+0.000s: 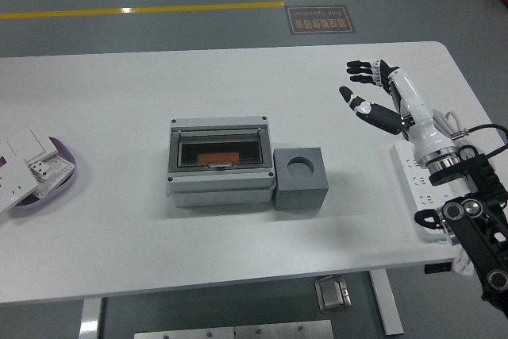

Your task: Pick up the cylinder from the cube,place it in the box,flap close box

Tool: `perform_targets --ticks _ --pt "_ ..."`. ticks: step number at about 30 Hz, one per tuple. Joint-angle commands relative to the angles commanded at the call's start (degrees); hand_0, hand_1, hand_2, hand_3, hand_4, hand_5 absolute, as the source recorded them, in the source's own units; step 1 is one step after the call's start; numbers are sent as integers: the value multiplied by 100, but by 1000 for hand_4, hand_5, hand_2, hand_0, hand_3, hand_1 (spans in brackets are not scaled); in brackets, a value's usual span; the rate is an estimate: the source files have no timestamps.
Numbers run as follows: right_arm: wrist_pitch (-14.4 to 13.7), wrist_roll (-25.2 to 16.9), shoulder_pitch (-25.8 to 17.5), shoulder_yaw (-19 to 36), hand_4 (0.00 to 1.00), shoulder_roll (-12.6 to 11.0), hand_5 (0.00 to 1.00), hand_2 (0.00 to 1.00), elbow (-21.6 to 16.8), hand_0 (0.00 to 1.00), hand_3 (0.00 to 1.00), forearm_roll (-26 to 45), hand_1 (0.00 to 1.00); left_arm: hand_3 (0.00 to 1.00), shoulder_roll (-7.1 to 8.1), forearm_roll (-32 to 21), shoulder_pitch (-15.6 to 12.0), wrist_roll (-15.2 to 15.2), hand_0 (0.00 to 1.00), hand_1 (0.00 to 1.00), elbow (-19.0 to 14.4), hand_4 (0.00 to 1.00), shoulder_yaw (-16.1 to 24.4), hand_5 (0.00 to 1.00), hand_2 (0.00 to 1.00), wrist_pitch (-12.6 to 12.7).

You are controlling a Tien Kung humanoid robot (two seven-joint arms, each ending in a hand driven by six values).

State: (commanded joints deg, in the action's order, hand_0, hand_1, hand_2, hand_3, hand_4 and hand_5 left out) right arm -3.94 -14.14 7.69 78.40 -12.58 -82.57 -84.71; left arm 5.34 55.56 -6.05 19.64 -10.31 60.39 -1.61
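A grey box (218,166) with a clear flap lid lying shut stands at the table's middle. An orange object (217,156) shows through the lid inside it. A grey cube (300,178) with an empty round hole in its top stands against the box's right side. No cylinder shows on the cube. My right hand (371,94) is raised over the table's right part, well away from the cube, its fingers spread and holding nothing. The left arm is out of view.
A white power strip (419,196) with a coiled cable lies at the right under my right arm. A purple dish (55,188) holding white switch plates sits at the left edge. No person is in view.
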Motion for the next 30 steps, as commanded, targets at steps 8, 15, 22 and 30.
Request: perform_targets --ticks 8,15,22,30 --pt "29 -161 -194 320 777 197 124 683 55 751 669 658 691 644 79 56 30 21 630 632 0 709 16 234 600 -10" --pt "-91 -349 -364 508 784 308 128 672 84 742 650 896 683 644 176 130 68 36 630 632 0 709 41 233 600 -24" --pt "-101 -453 -462 700 771 344 159 663 3 748 648 954 670 644 190 174 39 40 630 632 0 709 45 233 600 -36" --pt "-37 -440 -558 783 776 345 140 661 -31 744 653 936 669 644 162 146 35 28 630 632 0 709 -8 233 600 -40"
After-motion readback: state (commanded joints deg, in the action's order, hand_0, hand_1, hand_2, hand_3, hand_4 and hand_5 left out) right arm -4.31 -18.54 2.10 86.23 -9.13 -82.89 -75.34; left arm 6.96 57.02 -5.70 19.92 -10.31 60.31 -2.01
